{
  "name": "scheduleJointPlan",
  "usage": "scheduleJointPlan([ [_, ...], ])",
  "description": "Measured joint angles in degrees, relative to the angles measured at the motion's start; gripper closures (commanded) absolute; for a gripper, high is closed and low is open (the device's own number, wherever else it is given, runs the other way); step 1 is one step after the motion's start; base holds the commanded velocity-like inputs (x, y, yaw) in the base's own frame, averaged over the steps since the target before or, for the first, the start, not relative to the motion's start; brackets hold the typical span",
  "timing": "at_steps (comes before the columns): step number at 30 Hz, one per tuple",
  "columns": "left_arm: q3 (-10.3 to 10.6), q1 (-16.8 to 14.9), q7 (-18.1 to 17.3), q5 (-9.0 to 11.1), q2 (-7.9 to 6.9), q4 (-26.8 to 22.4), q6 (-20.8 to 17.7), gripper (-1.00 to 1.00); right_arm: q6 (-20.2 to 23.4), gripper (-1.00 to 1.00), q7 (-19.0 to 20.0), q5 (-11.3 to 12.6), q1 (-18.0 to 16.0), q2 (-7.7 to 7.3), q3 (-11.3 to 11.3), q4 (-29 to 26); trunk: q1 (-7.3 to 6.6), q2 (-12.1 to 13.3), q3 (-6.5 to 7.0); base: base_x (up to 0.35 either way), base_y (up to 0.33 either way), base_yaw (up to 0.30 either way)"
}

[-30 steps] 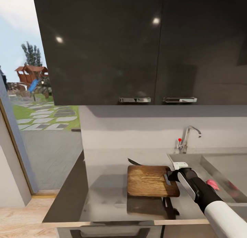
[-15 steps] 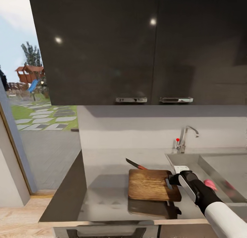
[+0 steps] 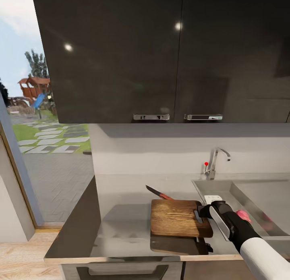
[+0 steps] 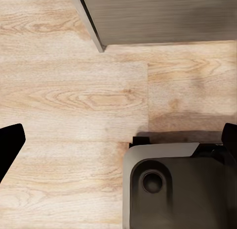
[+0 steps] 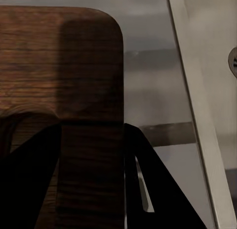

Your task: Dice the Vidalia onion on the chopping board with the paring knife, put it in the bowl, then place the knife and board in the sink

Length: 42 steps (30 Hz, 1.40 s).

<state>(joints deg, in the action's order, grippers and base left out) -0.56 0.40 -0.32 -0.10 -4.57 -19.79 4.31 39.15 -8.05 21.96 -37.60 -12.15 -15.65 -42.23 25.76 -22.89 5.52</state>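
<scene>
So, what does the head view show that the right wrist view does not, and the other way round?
The head view alone gives the paring knife behind the chopping board, the Vidalia onion in the sink, the tap and the dark wall cabinets. The right wrist view alone gives a close look at the strip of board beside its handle slot, between the right tool's fingers. Both views share the board, the countertop and the right tool.
</scene>
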Motion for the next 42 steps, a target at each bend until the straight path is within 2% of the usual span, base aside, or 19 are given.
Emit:
scheduleJointPlan([
  [9,0.0,0.0,0.0,0.0,0.0,0.0,0.0,-1.0,-0.07,1.0,-0.07,-0.12,0.02,0.19,-0.24,1.98,0.0,0.0,-0.01,0.0,0.0,0.0],
  [14,0.0,0.0,0.0,0.02,0.0,0.0,0.0,-1.0,-0.28,1.0,-0.1,-0.16,0.02,1.37,-0.27,3.8,0.0,0.0,-0.01,0.0,0.0,0.0],
  [18,0.0,0.0,0.0,0.0,0.0,0.0,0.0,-1.0,-0.35,1.0,-0.12,-0.15,0.0,1.75,-0.29,4.16,0.0,0.0,0.0,0.0,0.0,0.0],
  [35,0.0,0.0,0.0,0.02,0.0,0.0,0.0,-1.0,-0.36,1.0,-0.12,-0.17,0.0,1.86,-0.56,4.26,0.0,0.0,0.0,0.0,-0.001,0.0],
  [42,0.0,0.0,0.0,0.02,-0.03,0.01,0.0,-1.0,-0.34,1.0,0.0,-0.04,0.01,1.81,-2.65,4.23,-0.01,0.0,0.0,0.086,-0.125,0.0],
])
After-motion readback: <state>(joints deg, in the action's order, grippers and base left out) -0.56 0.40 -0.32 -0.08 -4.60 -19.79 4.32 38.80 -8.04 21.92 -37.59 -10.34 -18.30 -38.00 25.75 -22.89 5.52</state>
